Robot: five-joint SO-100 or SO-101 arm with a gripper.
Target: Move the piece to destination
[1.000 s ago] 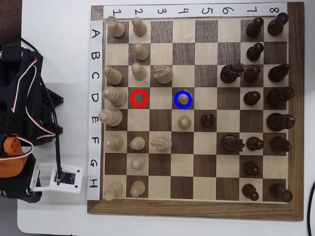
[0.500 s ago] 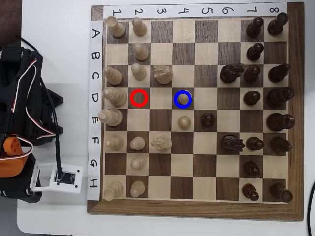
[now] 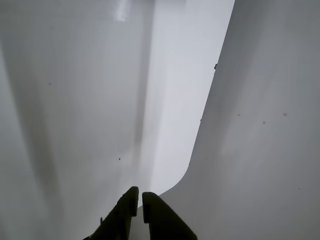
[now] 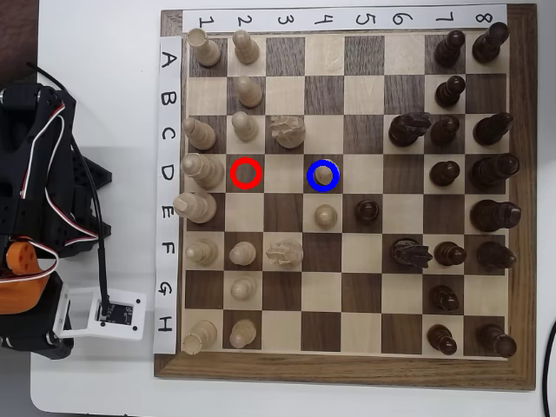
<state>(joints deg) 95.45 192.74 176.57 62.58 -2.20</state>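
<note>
The arm (image 4: 39, 200) sits folded at the left edge of the overhead view, its black segments stacked close together, with white and red wires looping along them and an orange part low on the left. In the wrist view the claw (image 3: 139, 199) enters from the bottom edge, its two dark fingers (image 3: 125, 212) pressed nearly together with only a thin slit between the tips. Nothing is held between them.
</note>
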